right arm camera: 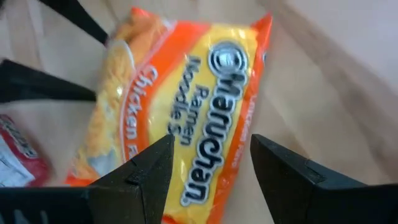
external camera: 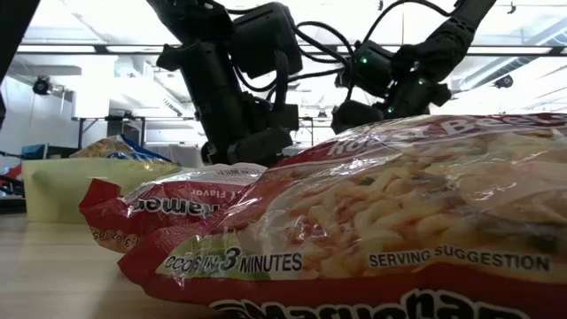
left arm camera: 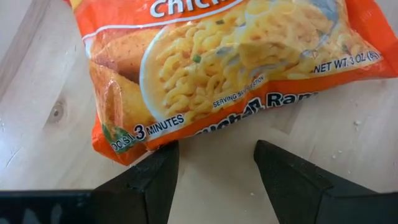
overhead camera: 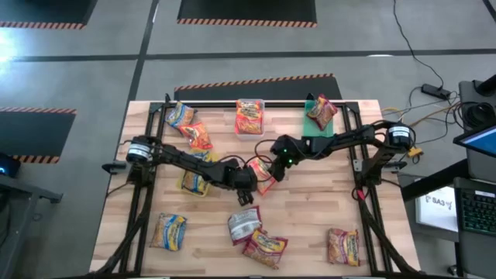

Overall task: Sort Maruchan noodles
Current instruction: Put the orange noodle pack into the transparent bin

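Both grippers meet at the middle of the wooden slatted table (overhead camera: pixel 310 209), over a crinkly orange plastic chicken-flavour Maruchan noodle packet (left arm camera: pixel 224 59) lying flat there. The left gripper (left arm camera: pixel 214 177) has its fingers apart at the packet's edge, and the right gripper (right arm camera: pixel 208 171) hangs above it, fingers apart too, neither clamped on anything. Since both aim at one slippery packet, the risk is a collision, or fingers skidding off the film and pushing it aside.
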`<state>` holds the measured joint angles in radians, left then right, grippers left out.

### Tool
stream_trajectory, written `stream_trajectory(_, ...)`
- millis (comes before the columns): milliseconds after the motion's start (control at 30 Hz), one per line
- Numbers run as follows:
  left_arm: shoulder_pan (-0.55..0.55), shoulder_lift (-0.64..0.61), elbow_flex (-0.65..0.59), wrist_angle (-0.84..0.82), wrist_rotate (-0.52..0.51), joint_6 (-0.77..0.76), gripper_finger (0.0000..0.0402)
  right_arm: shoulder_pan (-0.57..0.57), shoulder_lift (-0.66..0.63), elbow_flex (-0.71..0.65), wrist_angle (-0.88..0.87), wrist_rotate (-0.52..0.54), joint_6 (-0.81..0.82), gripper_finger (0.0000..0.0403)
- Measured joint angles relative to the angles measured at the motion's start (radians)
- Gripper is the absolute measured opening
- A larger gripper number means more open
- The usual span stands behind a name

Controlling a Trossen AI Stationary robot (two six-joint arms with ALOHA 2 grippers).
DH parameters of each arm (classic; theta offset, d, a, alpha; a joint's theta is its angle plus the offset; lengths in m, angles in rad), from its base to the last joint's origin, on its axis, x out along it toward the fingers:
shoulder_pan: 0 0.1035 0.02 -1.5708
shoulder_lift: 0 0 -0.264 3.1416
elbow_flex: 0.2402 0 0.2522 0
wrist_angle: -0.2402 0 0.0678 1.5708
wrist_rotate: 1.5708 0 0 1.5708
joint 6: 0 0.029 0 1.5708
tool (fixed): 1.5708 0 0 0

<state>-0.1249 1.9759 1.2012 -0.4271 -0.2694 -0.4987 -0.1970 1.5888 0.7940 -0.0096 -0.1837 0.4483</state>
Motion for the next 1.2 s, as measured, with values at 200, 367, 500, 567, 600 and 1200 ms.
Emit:
stream_trajectory(200, 0.020, 0.000, -0.003, 0.033, 0.011, 0.038, 0.0201, 0.000, 0.030, -0.001, -0.041, -0.001, 0.008, 0.0203)
stream_trajectory(367, 0.042, 0.003, -0.004, 0.076, 0.010, 0.061, 0.0201, 0.000, 0.031, -0.001, -0.031, -0.012, 0.010, 0.0203)
stream_trajectory(500, 0.069, 0.007, -0.006, 0.147, -0.010, 0.080, 0.0201, 0.001, 0.032, -0.001, 0.008, -0.098, 0.013, 0.0203)
stream_trajectory(567, 0.081, 0.008, -0.006, 0.161, -0.016, 0.087, 0.0201, 0.003, 0.032, -0.001, 0.034, -0.141, 0.015, 0.0203)
stream_trajectory(600, 0.087, 0.008, -0.006, 0.166, -0.016, 0.090, 0.0201, 0.004, 0.032, -0.001, 0.048, -0.158, 0.019, 0.0203)
stream_trajectory(1200, 0.100, 0.006, 0.019, 0.222, 0.016, 0.134, 0.0201, 0.005, 0.039, -0.002, 0.093, -0.194, 0.022, 0.0203)
